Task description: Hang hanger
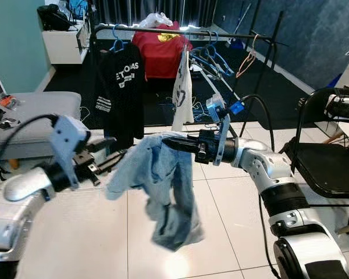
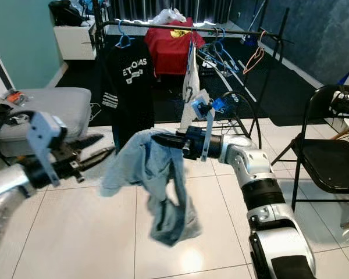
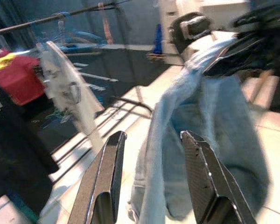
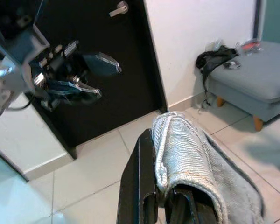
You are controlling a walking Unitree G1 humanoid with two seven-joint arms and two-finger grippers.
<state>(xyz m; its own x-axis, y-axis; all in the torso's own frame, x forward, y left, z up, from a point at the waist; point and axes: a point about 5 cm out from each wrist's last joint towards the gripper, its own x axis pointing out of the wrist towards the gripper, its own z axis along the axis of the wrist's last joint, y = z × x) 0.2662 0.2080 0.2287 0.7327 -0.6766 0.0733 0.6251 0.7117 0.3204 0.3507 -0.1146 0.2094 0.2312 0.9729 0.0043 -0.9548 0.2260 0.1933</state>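
White lettering ran in slanted lines across the chest of the black T-shirt (image 1: 121, 87) on the rail, and the only piece I could make out read something like "ETOAS", with smaller lines below it and on the sleeve too blurred to read. The red shirt (image 1: 161, 51) behind it carried a yellow print near the collar that I could not read as words, and the white garment (image 1: 183, 93) beside the black one bore a dark mark that stayed just as unclear.
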